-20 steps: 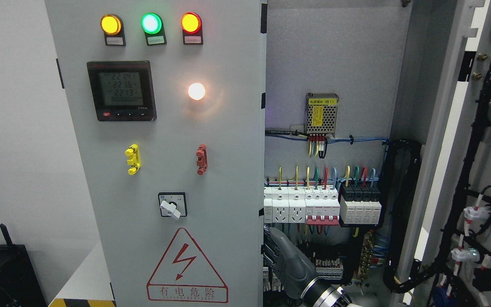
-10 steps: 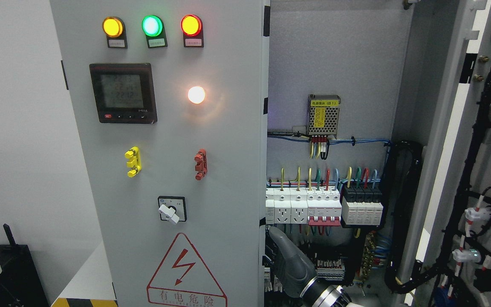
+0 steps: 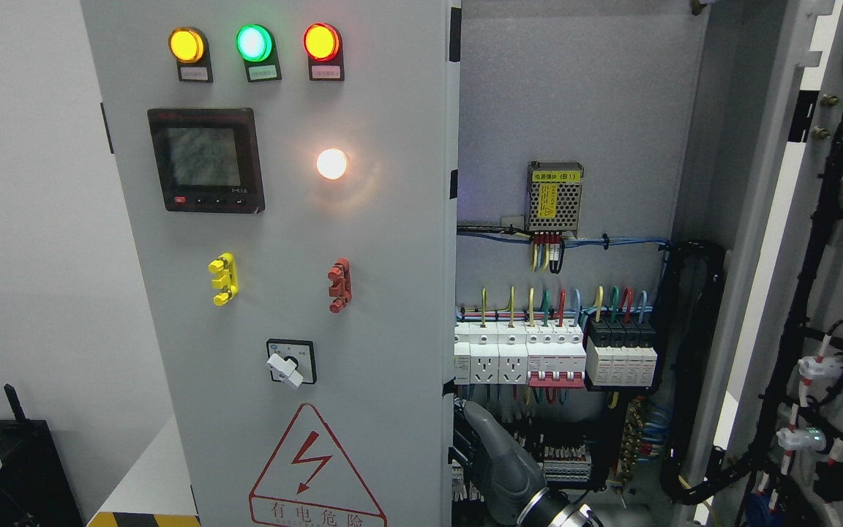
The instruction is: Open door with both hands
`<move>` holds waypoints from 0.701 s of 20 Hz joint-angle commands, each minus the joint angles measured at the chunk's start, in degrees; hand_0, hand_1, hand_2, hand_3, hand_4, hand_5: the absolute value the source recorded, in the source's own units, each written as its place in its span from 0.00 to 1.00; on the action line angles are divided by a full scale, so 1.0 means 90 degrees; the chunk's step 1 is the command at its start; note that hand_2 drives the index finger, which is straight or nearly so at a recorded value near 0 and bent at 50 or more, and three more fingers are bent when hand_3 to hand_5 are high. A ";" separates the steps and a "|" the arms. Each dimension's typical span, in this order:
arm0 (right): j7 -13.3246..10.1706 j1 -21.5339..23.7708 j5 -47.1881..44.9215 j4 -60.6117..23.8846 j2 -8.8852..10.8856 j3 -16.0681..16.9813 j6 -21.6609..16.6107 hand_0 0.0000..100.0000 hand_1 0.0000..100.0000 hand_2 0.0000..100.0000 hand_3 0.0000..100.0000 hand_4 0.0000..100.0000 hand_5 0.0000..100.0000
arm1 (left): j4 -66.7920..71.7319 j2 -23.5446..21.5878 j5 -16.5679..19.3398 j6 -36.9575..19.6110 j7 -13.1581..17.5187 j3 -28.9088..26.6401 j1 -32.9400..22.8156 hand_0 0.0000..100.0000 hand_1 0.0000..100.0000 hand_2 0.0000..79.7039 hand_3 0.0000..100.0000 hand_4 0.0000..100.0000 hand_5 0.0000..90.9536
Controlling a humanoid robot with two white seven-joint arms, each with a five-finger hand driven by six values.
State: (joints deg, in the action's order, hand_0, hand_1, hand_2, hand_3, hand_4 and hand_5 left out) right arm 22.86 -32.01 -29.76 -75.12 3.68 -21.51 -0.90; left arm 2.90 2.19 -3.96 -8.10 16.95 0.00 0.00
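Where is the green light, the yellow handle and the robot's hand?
green light [image 3: 254,42], head view, middle of its lens
yellow handle [image 3: 223,279], head view, middle of its body
hand [image 3: 503,457], head view, grey back of the hand

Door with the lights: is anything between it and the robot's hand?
Nothing visible is. The right hand sits low down, right at the free edge of the door, in front of the wiring. Whether it touches the edge cannot be told.

one grey hand at bottom centre, reaching up-left (fingers hidden), silver wrist below
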 commanded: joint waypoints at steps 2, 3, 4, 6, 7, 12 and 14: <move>0.0008 0.0207 -0.0033 -0.0432 0.0030 -0.0022 0.0002 0.38 0.00 0.00 0.00 0.00 0.00 | 0.0000 0.0000 0.0000 0.0002 0.0001 0.0019 -0.0175 0.00 0.00 0.00 0.00 0.00 0.00; 0.0008 0.0246 -0.0033 -0.0510 0.0030 -0.0022 0.0002 0.38 0.00 0.00 0.00 0.00 0.00 | 0.0000 0.0000 0.0000 0.0002 0.0001 0.0019 -0.0175 0.00 0.00 0.00 0.00 0.00 0.00; 0.0008 0.0256 -0.0043 -0.0569 0.0030 -0.0031 0.0002 0.38 0.00 0.00 0.00 0.00 0.00 | 0.0000 0.0000 0.0000 0.0002 0.0001 0.0019 -0.0175 0.00 0.00 0.00 0.00 0.00 0.00; 0.0008 0.0276 -0.0043 -0.0618 0.0030 -0.0051 0.0002 0.38 0.00 0.00 0.00 0.00 0.00 | 0.0000 0.0000 0.0000 0.0002 0.0001 0.0019 -0.0175 0.00 0.00 0.00 0.00 0.00 0.00; 0.0008 0.0276 -0.0043 -0.0628 0.0030 -0.0099 0.0002 0.38 0.00 0.00 0.00 0.00 0.00 | 0.0000 0.0000 0.0000 0.0002 0.0001 0.0019 -0.0175 0.00 0.00 0.00 0.00 0.00 0.00; 0.0174 0.0295 -0.0043 -0.0765 0.0040 -0.0178 0.0002 0.38 0.00 0.00 0.00 0.00 0.00 | 0.0000 0.0000 0.0000 0.0002 0.0001 0.0019 -0.0175 0.00 0.00 0.00 0.00 0.00 0.00; 0.0184 0.0295 -0.0043 -0.0804 0.0040 -0.0178 0.0002 0.38 0.00 0.00 0.00 0.00 0.00 | 0.0000 0.0000 0.0000 0.0002 0.0001 0.0019 -0.0175 0.00 0.00 0.00 0.00 0.00 0.00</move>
State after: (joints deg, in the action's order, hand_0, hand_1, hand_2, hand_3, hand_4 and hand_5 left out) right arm 24.22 -29.68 -30.10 -79.44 3.92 -22.33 -0.90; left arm 2.90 2.19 -3.95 -8.10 16.96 0.00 0.00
